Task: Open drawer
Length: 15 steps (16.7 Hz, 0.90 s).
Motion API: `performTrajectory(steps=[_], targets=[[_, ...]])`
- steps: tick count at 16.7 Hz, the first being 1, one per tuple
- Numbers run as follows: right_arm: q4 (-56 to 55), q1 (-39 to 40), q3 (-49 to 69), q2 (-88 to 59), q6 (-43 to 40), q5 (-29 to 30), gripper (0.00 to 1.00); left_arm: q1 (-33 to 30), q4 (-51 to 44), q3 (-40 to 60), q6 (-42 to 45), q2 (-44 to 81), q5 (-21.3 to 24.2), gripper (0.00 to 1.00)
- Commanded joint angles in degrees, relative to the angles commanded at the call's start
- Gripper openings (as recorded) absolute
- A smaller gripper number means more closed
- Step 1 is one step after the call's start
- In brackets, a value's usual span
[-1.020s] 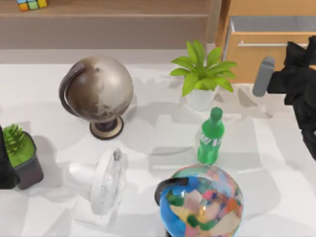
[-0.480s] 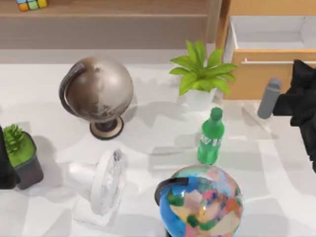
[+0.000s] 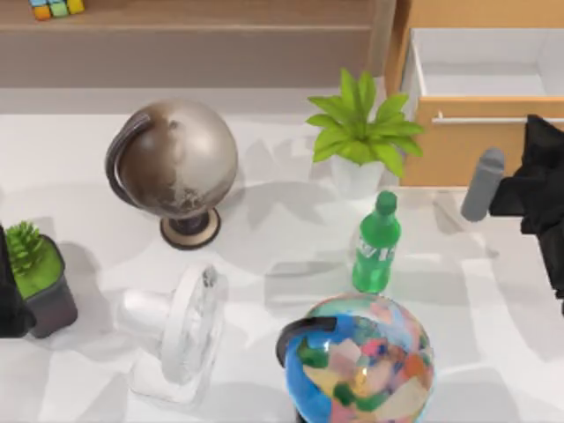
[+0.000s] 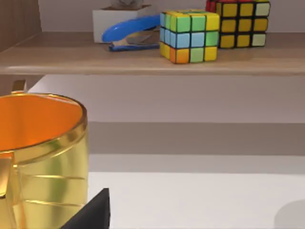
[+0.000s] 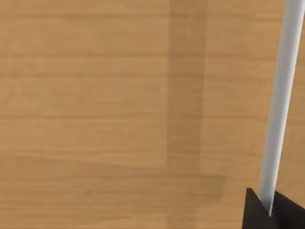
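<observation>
The drawer [image 3: 458, 150] at the top view's back right stands pulled out, and its white-grey interior [image 3: 480, 62] shows behind the orange-tan front. A thin silver bar handle [image 3: 476, 119] runs across that front. My right gripper [image 3: 545, 130] is at the handle's right end, with the black arm reaching in from the right edge. In the right wrist view the wooden front [image 5: 119, 95] is very close, and the handle [image 5: 281, 95] runs down into a dark fingertip [image 5: 257, 214]. My left arm [image 3: 9, 300] stays parked at the left edge.
On the table stand a leafy plant in a white pot [image 3: 359, 141], a green bottle [image 3: 377, 247], a colourful globe [image 3: 361, 361], a grey globe [image 3: 176, 159], a white fan [image 3: 189, 326] and a small potted plant [image 3: 35, 273]. A long shelf [image 3: 194, 35] runs along the back.
The drawer has slid out toward the table's front, showing more of its white interior. My right gripper has moved the same way with the handle.
</observation>
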State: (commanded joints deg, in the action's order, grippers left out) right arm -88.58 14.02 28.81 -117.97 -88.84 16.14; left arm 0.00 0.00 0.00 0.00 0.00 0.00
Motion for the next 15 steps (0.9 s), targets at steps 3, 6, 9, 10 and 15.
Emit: performTrajectory(steps=[3, 6, 9, 10, 15], targets=[[-3.4, 1.5, -4.4, 1.3, 0.2, 1.2, 0.0, 0.0, 0.0, 0.0, 0.0, 0.0, 0.0, 1.0], [-7.3, 3.0, -10.3, 2.7, 0.2, 3.0, 0.0, 0.0, 0.0, 0.0, 0.0, 0.0, 0.0, 1.0], [-9.4, 3.8, -13.3, 3.5, 0.1, 3.9, 0.0, 0.0, 0.0, 0.0, 0.0, 0.0, 0.0, 1.0], [-9.4, 3.8, -13.3, 3.5, 0.1, 3.9, 0.0, 0.0, 0.0, 0.0, 0.0, 0.0, 0.0, 1.0], [-9.4, 3.8, -13.3, 3.5, 0.1, 3.9, 0.23, 0.0, 0.0, 0.0, 0.0, 0.0, 0.0, 1.0]])
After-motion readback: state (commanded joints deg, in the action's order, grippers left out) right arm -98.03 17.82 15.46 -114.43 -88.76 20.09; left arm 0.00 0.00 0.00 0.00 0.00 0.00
